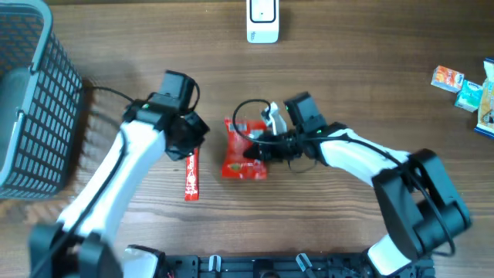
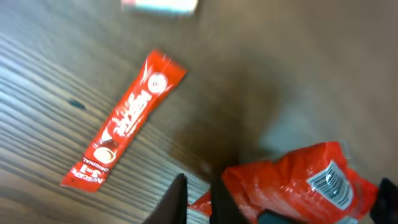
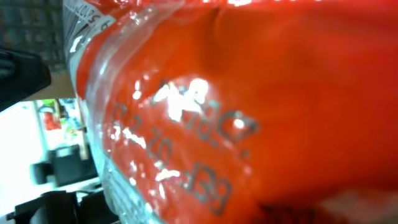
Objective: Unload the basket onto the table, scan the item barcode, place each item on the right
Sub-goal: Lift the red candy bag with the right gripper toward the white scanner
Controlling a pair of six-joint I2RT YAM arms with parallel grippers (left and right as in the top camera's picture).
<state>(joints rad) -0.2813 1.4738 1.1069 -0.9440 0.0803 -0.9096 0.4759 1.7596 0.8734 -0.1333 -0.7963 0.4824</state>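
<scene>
A red snack packet (image 1: pixel 241 154) is held up just over mid-table, and my right gripper (image 1: pixel 259 150) is shut on its right edge. In the right wrist view the packet (image 3: pixel 261 93) fills the frame and hides the fingers. My left gripper (image 1: pixel 193 137) hovers just left of the packet and does not touch it. Its dark fingers (image 2: pixel 177 200) stand nearly together with only a thin slit and nothing between them (image 2: pixel 199 202). The packet (image 2: pixel 286 183) sits right of them, its white barcode label (image 2: pixel 330 180) facing up. A white scanner (image 1: pixel 262 21) stands at the table's far edge.
A red coffee stick sachet (image 1: pixel 191 176) lies flat below the left gripper, also in the left wrist view (image 2: pixel 124 121). A grey wire basket (image 1: pixel 31 100) stands at the left edge. A few small snack packs (image 1: pixel 467 89) lie at the far right.
</scene>
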